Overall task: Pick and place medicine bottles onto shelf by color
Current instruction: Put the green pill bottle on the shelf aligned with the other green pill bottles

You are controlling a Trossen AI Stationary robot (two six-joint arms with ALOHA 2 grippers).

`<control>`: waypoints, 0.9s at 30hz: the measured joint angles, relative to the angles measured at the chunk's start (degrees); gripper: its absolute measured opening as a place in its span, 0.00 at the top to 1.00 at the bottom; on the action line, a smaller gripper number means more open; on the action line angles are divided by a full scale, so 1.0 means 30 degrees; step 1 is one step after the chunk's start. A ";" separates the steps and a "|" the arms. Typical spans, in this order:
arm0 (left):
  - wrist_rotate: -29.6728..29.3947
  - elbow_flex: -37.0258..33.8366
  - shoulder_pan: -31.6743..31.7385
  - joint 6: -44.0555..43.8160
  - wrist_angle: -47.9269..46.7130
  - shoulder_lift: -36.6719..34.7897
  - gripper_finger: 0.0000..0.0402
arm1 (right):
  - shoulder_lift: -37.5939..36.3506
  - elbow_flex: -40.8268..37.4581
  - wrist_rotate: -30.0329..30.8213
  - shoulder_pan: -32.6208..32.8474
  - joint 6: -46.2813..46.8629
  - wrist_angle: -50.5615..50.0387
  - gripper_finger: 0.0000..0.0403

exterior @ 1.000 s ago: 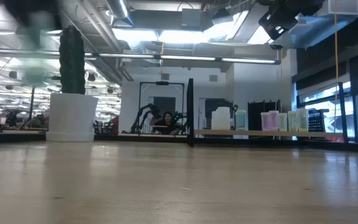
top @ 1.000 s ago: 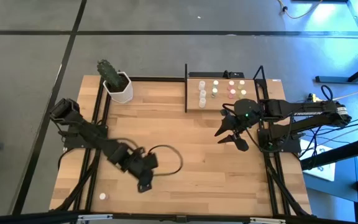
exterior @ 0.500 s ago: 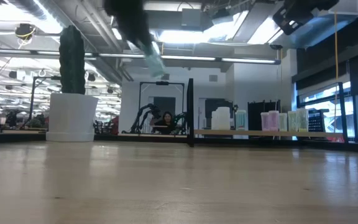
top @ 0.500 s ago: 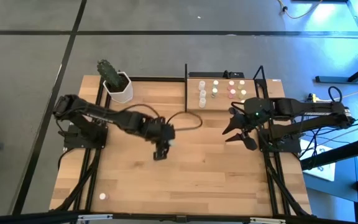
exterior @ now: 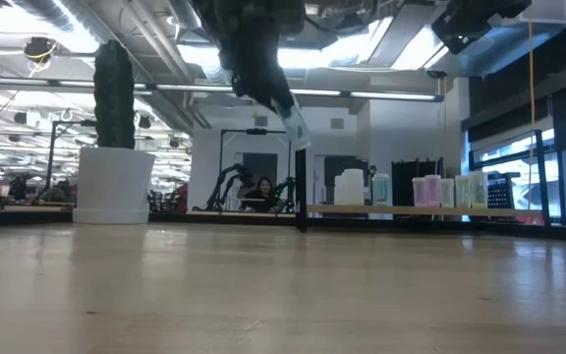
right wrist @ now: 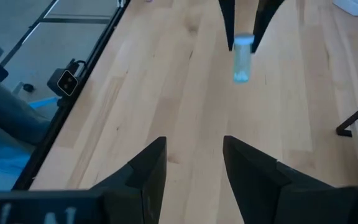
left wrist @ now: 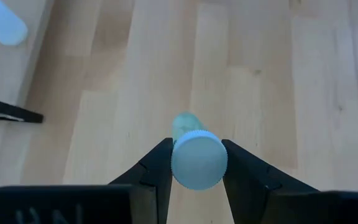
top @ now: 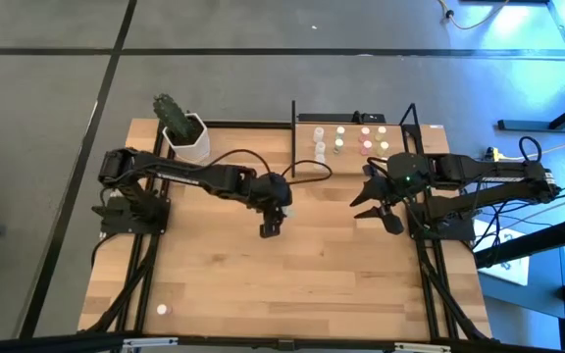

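Observation:
My left gripper (top: 270,227) hovers over the middle of the table, shut on a small blue-green medicine bottle (left wrist: 186,124) with a white cap; the same bottle (right wrist: 242,59) also shows in the right wrist view. The shelf (top: 361,165), a light-wood board between black uprights, stands at the far edge. Several bottles (top: 319,152) stand on it in groups. One more bottle (top: 162,309) stands alone near the front left corner. My right gripper (top: 373,209) hangs open and holds nothing, right of the middle, in front of the shelf. My left gripper pinches the bottle at its cap end (left wrist: 197,163) between the two fingers (left wrist: 156,165), one on each side of the cap. The fingers slant downward. The bottle's body (right wrist: 241,67) sticks out beyond the fingertips, tilted, and hangs clear of the table.
A white pot with a cactus (top: 186,137) stands at the far left corner. Black frame rails run along both side edges of the table. The wood between the two grippers and toward the near edge is bare.
My left gripper has swung from the near left part of the table toward the middle and the far edge, nearer the shelf. It rolled about its own line as it went and kept the bottle pinched and lifted. My right gripper has drawn back slightly toward the right edge.

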 joint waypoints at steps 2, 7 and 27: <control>-0.0011 0.0000 0.0001 0.0000 -0.0003 0.0340 0.73 | 0.0000 0.0000 0.0015 0.0001 0.0014 -0.0001 0.60; -0.0210 -0.0007 0.0001 0.0000 -0.0515 0.1144 0.73 | 0.0000 0.0000 0.0225 -0.0007 -0.0015 -0.0008 0.60; -0.0468 -0.0016 -0.0632 -0.0658 -0.1365 0.2286 0.73 | 0.0007 0.0000 0.0991 -0.0007 -0.0951 -0.0015 0.60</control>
